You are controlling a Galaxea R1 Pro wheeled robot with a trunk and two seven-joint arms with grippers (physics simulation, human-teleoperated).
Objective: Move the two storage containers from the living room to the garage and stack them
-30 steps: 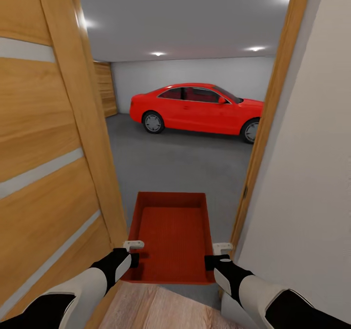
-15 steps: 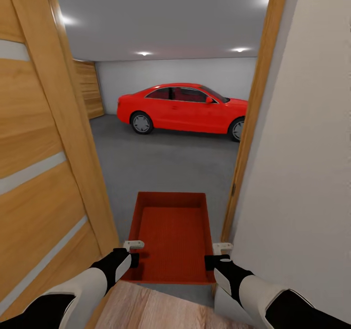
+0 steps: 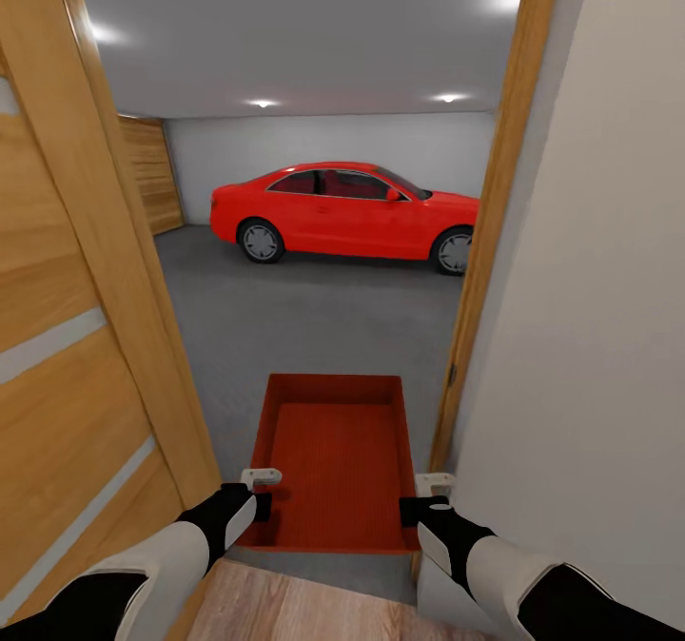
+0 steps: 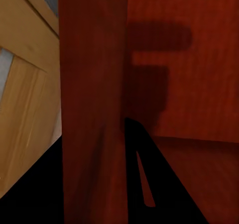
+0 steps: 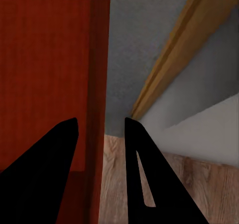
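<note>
Garage (image 3: 333, 146) showing through the doorway, red car (image 3: 347, 211) sitting on the floor (image 3: 314, 322) beyond the container. Wood door (image 3: 67, 337) standing open left of it. Storage container (image 3: 333, 460) hanging at the threshold, left gripper (image 3: 259, 489) clamping its left wall, right gripper (image 3: 423, 494) clamping its right wall.

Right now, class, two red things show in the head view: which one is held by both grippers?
The open-top storage container, gripped at its side walls by the left gripper and right gripper; the red car stands parked far beyond.
</note>
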